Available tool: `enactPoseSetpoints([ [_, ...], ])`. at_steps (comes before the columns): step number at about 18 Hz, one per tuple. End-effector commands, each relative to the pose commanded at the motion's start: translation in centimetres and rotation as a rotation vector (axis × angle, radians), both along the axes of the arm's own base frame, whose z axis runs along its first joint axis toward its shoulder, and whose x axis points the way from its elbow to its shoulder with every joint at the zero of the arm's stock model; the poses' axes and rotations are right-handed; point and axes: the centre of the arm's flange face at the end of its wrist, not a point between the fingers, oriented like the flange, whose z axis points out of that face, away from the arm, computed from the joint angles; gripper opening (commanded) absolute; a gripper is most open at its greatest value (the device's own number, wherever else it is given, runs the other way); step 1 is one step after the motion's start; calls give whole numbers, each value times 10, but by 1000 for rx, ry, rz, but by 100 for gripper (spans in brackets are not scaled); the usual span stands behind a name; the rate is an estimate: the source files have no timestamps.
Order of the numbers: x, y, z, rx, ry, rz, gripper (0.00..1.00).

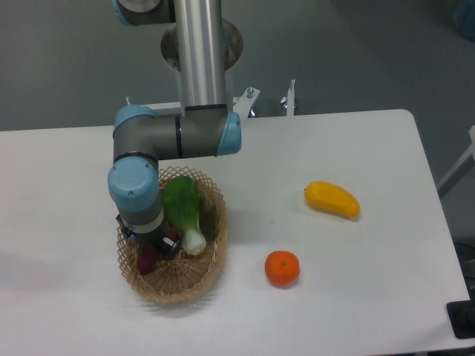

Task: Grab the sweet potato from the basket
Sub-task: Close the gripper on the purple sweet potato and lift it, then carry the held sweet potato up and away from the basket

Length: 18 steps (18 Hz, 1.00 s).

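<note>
The oval tan wicker basket sits at the left of the white counter. Inside it, the black fingers reach down over the small reddish-purple sweet potato, which lies directly beneath them; whether they grip it cannot be told. Just right of the fingers lies a green leafy vegetable. Well right of the fingers sit a round orange and a yellow mango-shaped fruit.
</note>
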Motion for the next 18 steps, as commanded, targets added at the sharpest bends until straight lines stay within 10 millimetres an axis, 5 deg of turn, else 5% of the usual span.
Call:
enactPoseSetpoints([
  [5,-2,0,22,32,13,55,11],
  [8,-12,-4,39,57,26,70,11],
  [13,-62,-25,72,94,57,150,11],
  [18,-131,-67,107,135,99,239,12],
])
